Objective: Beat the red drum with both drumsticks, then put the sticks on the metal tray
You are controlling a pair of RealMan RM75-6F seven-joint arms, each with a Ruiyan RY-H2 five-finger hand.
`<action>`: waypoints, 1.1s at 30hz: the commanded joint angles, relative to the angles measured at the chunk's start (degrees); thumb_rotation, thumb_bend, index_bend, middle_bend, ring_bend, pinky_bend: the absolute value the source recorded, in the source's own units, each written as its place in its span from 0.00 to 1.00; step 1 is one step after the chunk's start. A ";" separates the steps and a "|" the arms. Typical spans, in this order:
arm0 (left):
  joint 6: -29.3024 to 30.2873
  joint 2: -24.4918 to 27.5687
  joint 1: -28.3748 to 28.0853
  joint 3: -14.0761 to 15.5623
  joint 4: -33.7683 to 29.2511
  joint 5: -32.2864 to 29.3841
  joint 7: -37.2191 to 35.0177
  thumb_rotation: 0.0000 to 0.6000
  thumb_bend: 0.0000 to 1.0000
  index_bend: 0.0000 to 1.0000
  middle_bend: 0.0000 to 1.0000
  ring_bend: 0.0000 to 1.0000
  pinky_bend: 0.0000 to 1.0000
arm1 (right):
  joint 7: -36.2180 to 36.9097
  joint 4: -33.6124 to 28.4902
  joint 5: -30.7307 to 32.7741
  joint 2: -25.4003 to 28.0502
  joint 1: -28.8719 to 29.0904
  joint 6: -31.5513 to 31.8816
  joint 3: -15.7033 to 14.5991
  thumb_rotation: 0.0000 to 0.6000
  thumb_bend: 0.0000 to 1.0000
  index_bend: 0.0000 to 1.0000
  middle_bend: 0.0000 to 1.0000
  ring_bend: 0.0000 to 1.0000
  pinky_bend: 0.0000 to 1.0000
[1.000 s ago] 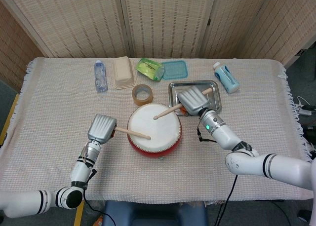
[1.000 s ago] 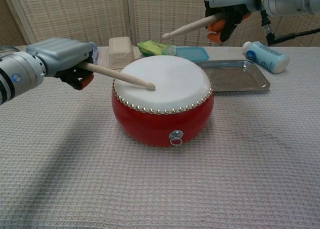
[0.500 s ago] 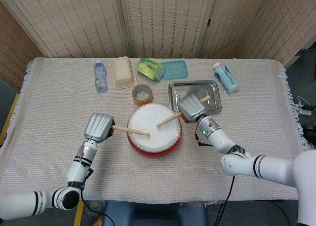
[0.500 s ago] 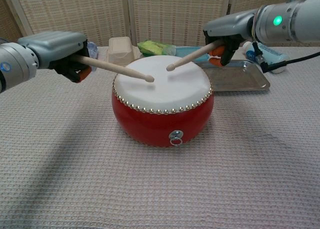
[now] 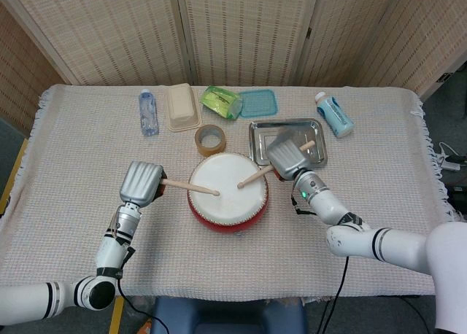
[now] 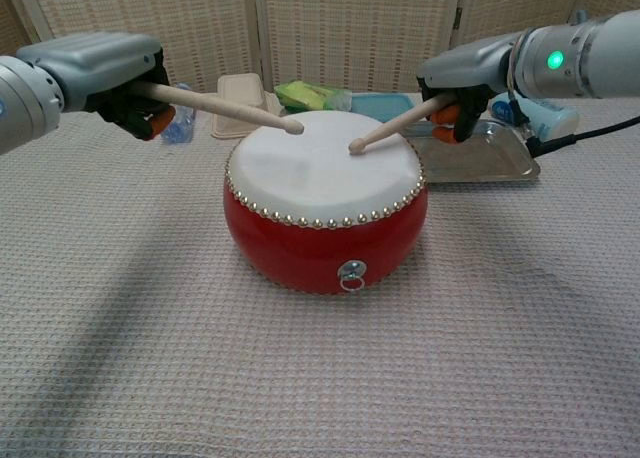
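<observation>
Now, drum: the red drum [image 6: 325, 210] sits on the cloth-covered table [image 5: 379, 210], near the middle, its white skin facing up.
Left hand: the left hand [image 6: 105, 68] grips the left stick [image 6: 225, 106], fingers wrapped round the handle; the tip hangs above the skin just left of centre, not touching.
Right hand: the right hand [image 6: 462, 78] grips the right stick [image 6: 395, 128], whose tip is down at the skin, right of centre.
Tray: the metal tray [image 5: 315, 150] lies just behind and right of the drum, partly hidden by the right hand in the head view.
Behind the drum: a tape roll [image 5: 210, 139], a water bottle [image 5: 148, 113], a beige box [image 5: 182, 106], a green packet [image 5: 221, 101], a blue lid [image 5: 258, 103].
Right of tray: a white and blue bottle [image 5: 334, 115] lying on its side.
</observation>
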 commanded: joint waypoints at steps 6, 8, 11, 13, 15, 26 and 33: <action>-2.63 -4.88 -0.91 2.25 4.46 -3.42 1.95 1.00 0.66 1.00 1.00 1.00 1.00 | 7.65 -7.37 -5.64 6.15 -2.13 3.75 5.72 1.00 0.48 1.00 1.00 1.00 1.00; -3.28 -5.89 -1.46 3.41 6.20 -3.68 3.87 1.00 0.66 1.00 1.00 1.00 1.00 | 8.91 -8.60 -6.55 7.40 -2.70 3.76 6.34 1.00 0.48 1.00 1.00 1.00 1.00; -2.53 -5.80 -1.45 3.07 6.25 -3.77 4.19 1.00 0.66 1.00 1.00 1.00 1.00 | 8.51 -7.87 -6.47 6.93 -2.78 2.26 5.40 1.00 0.48 1.00 1.00 1.00 1.00; -1.50 -4.99 -1.07 2.03 5.08 -3.22 2.90 1.00 0.66 1.00 1.00 1.00 1.00 | 7.14 -6.19 -5.78 5.51 -2.48 1.10 4.10 1.00 0.48 1.00 1.00 1.00 1.00; -0.54 -3.51 -0.67 1.02 3.18 -2.22 1.57 1.00 0.66 1.00 1.00 1.00 1.00 | 5.06 -3.67 -4.17 3.32 -1.95 -0.13 2.42 1.00 0.48 1.00 1.00 1.00 1.00; -1.98 -4.33 -1.46 1.58 2.39 -3.01 2.15 1.00 0.66 1.00 1.00 1.00 1.00 | 8.07 -5.73 -6.80 4.66 -3.32 3.87 5.48 1.00 0.48 1.00 1.00 1.00 1.00; -2.75 -7.77 -2.75 2.56 6.57 -5.63 5.54 1.00 0.65 1.00 1.00 1.00 1.00 | 12.70 -9.29 -10.55 8.05 -5.20 4.21 7.42 1.00 0.48 1.00 1.00 1.00 1.00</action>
